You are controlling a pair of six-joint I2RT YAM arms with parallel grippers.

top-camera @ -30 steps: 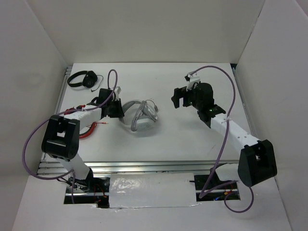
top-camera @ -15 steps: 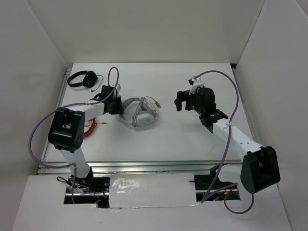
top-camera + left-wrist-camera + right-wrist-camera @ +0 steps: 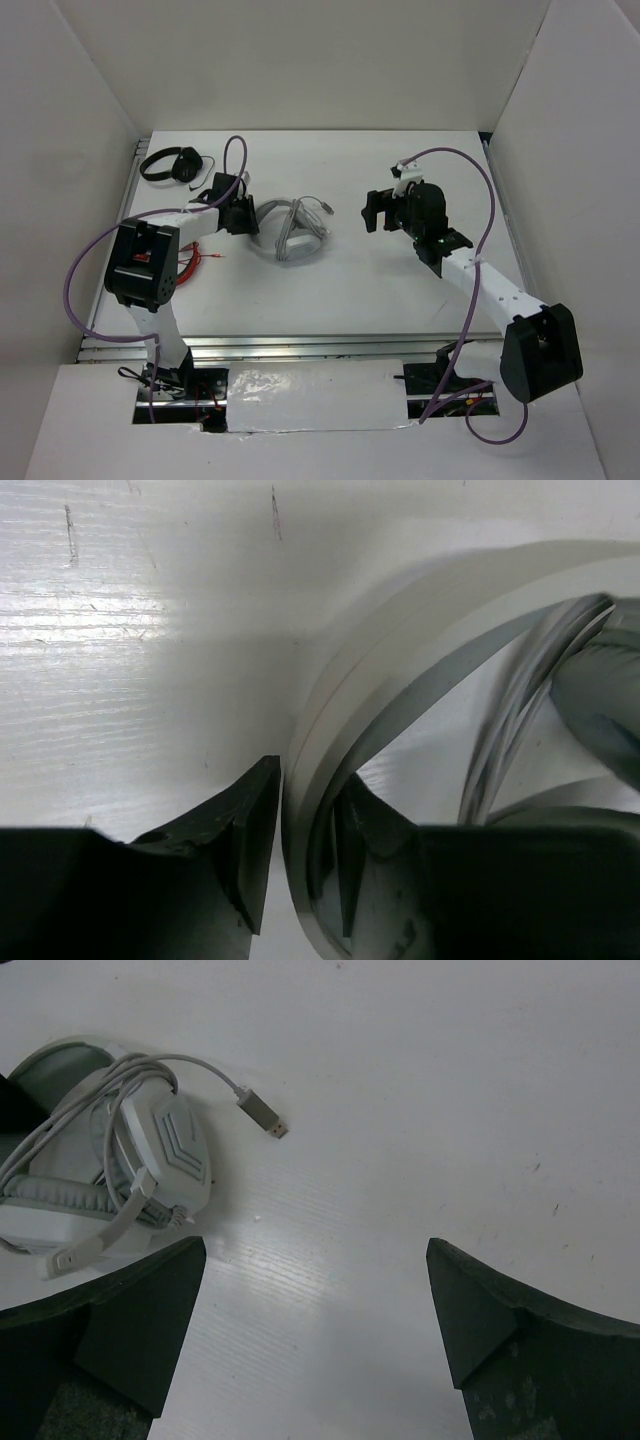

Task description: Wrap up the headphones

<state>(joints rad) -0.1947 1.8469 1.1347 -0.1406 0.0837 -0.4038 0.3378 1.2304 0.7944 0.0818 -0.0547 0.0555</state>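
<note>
The light grey headphones (image 3: pixel 290 232) lie on the white table, left of centre, earcups together and the thin grey cable looped over them. The cable's metal plug (image 3: pixel 262 1116) rests on the table beside the earcup (image 3: pixel 172 1150). My left gripper (image 3: pixel 250 217) is partly open around the headband (image 3: pixel 400 670); the band runs between its two fingers in the left wrist view. My right gripper (image 3: pixel 372 211) is open and empty, held above the table to the right of the headphones.
Smaller black headphones (image 3: pixel 170 163) lie at the far left corner. A pair of red headphones lies by the left arm. White walls close in the table on three sides.
My left gripper has carried the headphones a little farther from the arms' bases and begun to open. My right gripper has shifted slightly right and back, then held still.
</note>
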